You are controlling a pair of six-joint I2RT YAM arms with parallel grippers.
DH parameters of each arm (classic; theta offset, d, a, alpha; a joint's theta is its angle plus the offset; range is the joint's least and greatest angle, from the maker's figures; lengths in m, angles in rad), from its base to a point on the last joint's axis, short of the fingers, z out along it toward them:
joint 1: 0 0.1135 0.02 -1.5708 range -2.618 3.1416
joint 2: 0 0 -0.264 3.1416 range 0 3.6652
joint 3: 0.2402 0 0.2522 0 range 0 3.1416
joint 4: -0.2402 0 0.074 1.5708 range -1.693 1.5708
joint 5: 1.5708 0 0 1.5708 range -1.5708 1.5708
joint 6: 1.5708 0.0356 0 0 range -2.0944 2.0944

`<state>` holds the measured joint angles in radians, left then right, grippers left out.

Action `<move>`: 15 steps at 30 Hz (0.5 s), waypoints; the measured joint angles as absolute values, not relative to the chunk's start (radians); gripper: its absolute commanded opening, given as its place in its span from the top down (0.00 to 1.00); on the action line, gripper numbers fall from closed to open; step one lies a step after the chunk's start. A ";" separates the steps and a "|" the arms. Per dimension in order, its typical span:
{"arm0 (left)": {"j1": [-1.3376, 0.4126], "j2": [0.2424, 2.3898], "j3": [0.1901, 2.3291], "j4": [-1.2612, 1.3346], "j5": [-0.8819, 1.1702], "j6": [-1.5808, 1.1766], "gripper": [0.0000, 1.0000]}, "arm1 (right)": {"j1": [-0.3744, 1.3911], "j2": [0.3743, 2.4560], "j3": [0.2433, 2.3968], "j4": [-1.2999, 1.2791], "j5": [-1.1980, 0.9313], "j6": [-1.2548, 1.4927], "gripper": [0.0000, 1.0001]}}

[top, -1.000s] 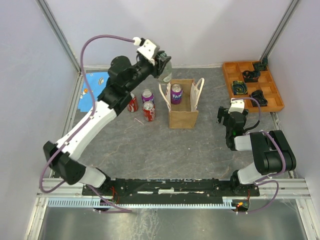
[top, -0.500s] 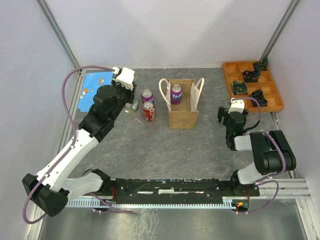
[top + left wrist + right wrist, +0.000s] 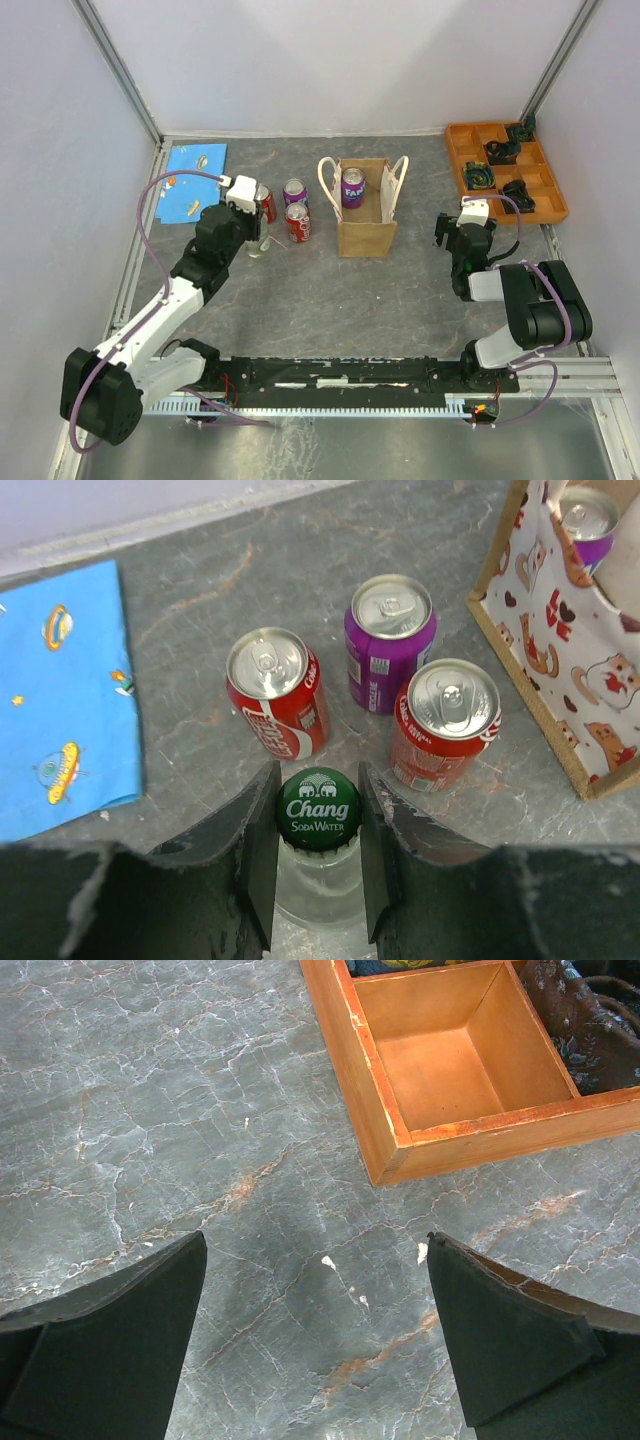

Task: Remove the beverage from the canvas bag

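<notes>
1 soda bottle pinched by left claw; right claw agape.

Between the matt black, scuffed fingers of the left gripper, the bottle is showing clear, smooth glass under a glossy green metal cap; just ahead, the red cans and the purple can are gleaming with glossy printed sides and brushed metal tops; ahead to the right, the canvas bag is showing soft printed cloth lining; the table is looking matt and veined like stone; ahead of the right gripper, the tray is showing orange wood, rubbed pale at its edge.
</notes>
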<state>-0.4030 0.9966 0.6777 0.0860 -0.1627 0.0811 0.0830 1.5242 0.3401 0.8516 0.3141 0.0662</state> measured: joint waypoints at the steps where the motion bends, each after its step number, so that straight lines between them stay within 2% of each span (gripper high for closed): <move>1: -0.397 1.003 0.655 0.104 -0.150 0.073 0.97 | 0.083 1.524 0.340 0.852 0.314 0.066 0.01; 15: -0.326 1.112 0.569 0.371 -0.049 0.025 0.97 | 0.083 1.524 0.340 0.852 0.315 0.066 0.01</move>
<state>-0.3260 1.1122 0.5686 0.3710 -0.0486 0.0246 0.0830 1.5242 0.3401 0.8516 0.3145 0.0662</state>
